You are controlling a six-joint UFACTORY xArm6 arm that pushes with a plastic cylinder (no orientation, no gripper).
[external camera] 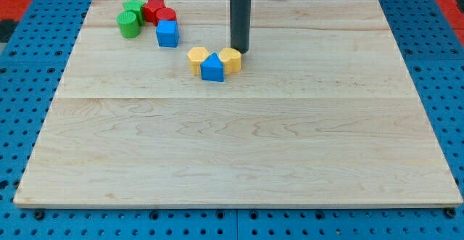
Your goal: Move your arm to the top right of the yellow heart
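Observation:
My tip [240, 52] rests on the board in the upper middle of the view. It is just above and slightly right of a yellow block [230, 59] that looks like the heart, very close to it or touching. A blue block with a pointed top [212, 67] sits against that yellow block's left side. A second yellow block, pentagon-like [197, 56], sits left of the blue one.
A cluster lies at the view's top left: a green round block [128, 25], a second green block [133, 8], a red star-like block [153, 9], another red block [167, 17] and a blue cube [167, 34]. The wooden board [239, 146] lies on a blue pegboard.

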